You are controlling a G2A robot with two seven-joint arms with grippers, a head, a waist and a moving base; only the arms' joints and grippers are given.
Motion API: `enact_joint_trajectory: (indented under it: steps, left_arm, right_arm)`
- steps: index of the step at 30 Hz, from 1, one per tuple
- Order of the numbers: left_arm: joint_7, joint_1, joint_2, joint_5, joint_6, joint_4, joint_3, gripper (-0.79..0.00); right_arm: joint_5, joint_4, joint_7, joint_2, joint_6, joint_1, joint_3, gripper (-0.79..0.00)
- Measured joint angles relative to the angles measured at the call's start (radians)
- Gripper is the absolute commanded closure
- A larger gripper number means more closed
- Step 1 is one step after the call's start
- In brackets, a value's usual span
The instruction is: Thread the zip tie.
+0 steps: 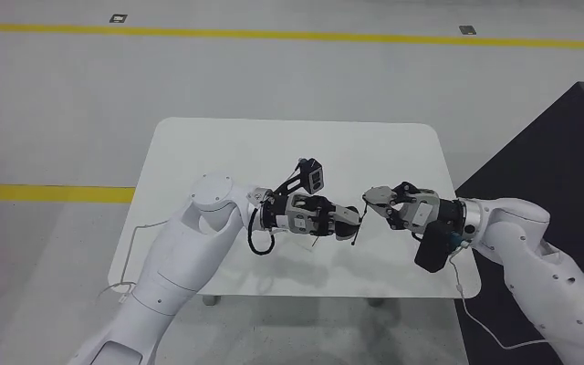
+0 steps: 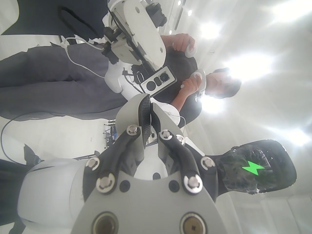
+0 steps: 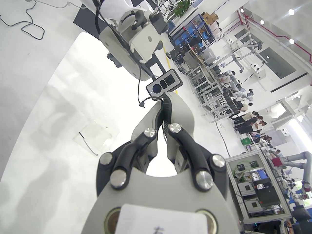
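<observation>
- Zip tie (image 1: 359, 225): a thin black strand held in the air above the table (image 1: 274, 146), slanting between the two grippers. It is clear of the surface, presumably so the tail can be steered into the head.
- Right gripper (image 3: 165, 97): clamped on the tie, which leaves its fingertips.
- Left gripper (image 2: 147, 98): closed to a narrow slit just beside the strand — grip on it not confirmed.
- Surface: white, with rounded corners.
- Room: pale floor with yellow lines (image 1: 274, 35); storage racks (image 3: 202, 32) beyond.

Top cam: above my left pincer (image 1: 353, 225) and right pincer (image 1: 368, 197), looking down at table (image 1: 274, 146). Wrist cams: close behind each pincer, facing each other.
</observation>
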Motion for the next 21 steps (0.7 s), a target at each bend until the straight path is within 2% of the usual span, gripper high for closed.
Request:
enact_joint_trajectory:
  steps: [21]
  left_arm:
    - [-0.019,-0.016,0.001,0.040,-0.011,-0.002,0.024,0.000]
  right_arm:
    - [0.091,-0.003,0.020,-0.011,-0.020,0.013,-0.010,0.000]
